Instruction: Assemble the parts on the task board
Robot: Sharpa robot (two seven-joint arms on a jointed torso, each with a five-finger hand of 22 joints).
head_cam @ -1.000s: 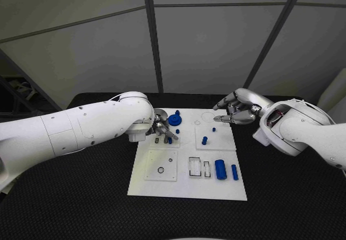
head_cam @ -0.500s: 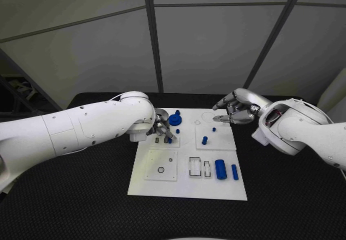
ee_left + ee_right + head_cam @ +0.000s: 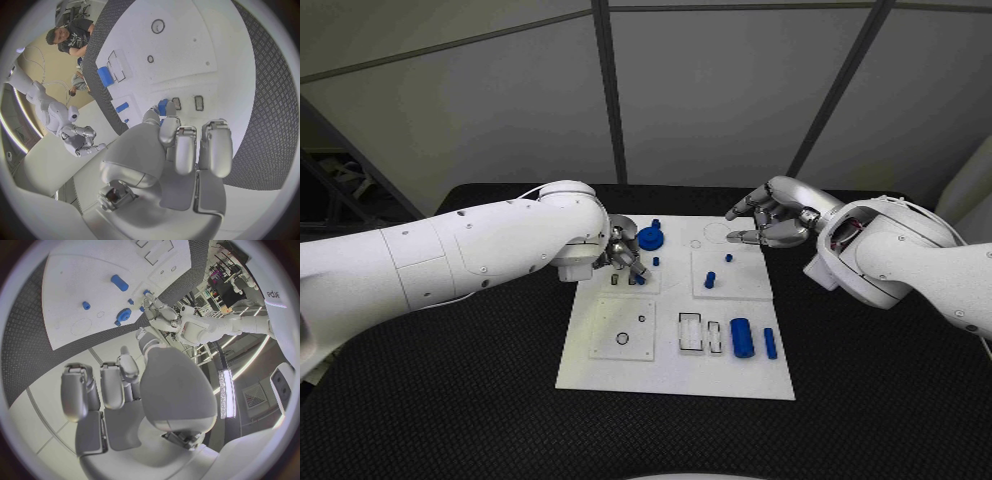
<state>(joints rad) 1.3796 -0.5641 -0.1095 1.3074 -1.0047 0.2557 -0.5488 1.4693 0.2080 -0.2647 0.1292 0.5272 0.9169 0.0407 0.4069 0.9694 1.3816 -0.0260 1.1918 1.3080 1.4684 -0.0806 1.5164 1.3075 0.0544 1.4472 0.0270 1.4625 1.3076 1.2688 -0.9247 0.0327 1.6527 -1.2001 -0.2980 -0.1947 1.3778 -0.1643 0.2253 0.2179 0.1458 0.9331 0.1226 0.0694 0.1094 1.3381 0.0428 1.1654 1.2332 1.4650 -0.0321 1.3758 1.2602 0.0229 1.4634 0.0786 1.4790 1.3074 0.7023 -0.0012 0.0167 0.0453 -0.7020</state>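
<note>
Task board (image 3: 672, 345): white plate, middle of the black table (image 3: 444, 400), long side running away from the robot.
Left hand (image 3: 623, 255): low over the board's far-left part, next to the blue round part (image 3: 649, 238). Left wrist view shows the hand (image 3: 181, 150) with fingers curled in and pressed side by side, a small blue part (image 3: 162, 106) right at the fingertips (image 3: 170, 123). Cannot tell whether it is pinched or just touched.
Right hand (image 3: 773, 222): just off the board's far-right corner, raised above the table, clear of every part. Fingers bent, slightly apart, nothing in them, as the right wrist view of the hand (image 3: 134, 390) also shows.
Blue round part: far end of board, left of centre, beside the left hand; seen too in the right wrist view (image 3: 124, 315).
Small blue pegs: one (image 3: 708, 281) standing on the right-hand raised square of the board, a shorter one (image 3: 727, 259) just behind it.
Large blue cylinder (image 3: 741, 338): lying near the board's near-right edge, with a thinner blue rod (image 3: 770, 343) just beside it on the right.
Black-outlined slots (image 3: 691, 333): left of the cylinder, two rectangles side by side.
Black rings (image 3: 623, 341): two on the near-left raised square, the smaller (image 3: 640, 320) farther from the robot.
</note>
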